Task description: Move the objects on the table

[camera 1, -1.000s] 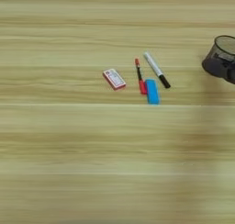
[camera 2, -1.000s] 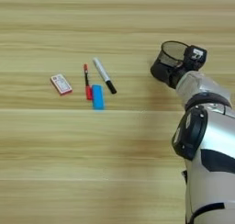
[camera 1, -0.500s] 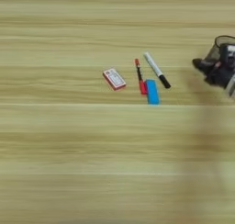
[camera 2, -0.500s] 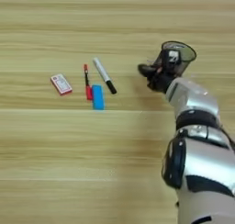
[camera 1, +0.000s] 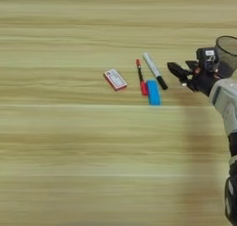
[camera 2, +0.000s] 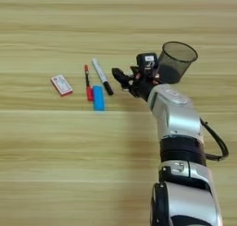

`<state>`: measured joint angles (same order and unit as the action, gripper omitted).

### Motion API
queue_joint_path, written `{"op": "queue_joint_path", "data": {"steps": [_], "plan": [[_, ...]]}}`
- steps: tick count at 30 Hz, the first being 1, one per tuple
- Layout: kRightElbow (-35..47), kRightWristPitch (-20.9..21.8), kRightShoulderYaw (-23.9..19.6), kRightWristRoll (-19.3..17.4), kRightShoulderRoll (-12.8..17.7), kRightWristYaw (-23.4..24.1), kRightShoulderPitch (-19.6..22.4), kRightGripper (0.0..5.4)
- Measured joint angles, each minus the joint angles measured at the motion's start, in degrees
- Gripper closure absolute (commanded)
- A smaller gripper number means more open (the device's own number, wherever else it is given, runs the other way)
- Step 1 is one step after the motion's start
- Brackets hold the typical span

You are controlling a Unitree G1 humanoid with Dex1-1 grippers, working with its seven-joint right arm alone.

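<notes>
Your table [camera 1: 69, 165], a wide light-wood top with horizontal grain stripes, filled both views. Your right arm [camera 2: 178, 141] was the largest thing on it: the silver forearm rose from the bottom edge of the right eye view and reached up and left toward the middle. Behind its wrist stood a dark mesh cup [camera 2: 177, 60], upright, its open mouth showing, just beside the arm on the far right side.

Your right gripper [camera 2: 121, 78] pointed left toward the small items, with its black fingers [camera 1: 177, 71] close to the marker's capped end but apart from it. The claw was about half open and still opening; nothing was seen in it.

The objects lay in a loose row left of the gripper. The red-and-white card box [camera 1: 115, 79] lay flat at the far left, on its own. The white marker [camera 1: 154, 71] lay slanted, black cap toward the gripper. The blue block [camera 1: 153, 92] lay just beside the thin red pen [camera 1: 140, 75], near the pen's lower end.
</notes>
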<state>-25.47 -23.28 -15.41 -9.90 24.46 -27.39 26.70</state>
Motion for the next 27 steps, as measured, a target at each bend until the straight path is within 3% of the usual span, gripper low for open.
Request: {"op": "queue_joint_path", "data": {"steps": [16,22,27], "plan": [[0.0,-1.0,1.4,-0.3,-0.2,0.7,-0.1,0.07],[-0.2,-1.0,2.4,0.0,-0.2,0.7,-0.6,0.03],[5.7,-2.7,2.9,-0.2,-0.3,0.5,-4.8,0.03]]}}
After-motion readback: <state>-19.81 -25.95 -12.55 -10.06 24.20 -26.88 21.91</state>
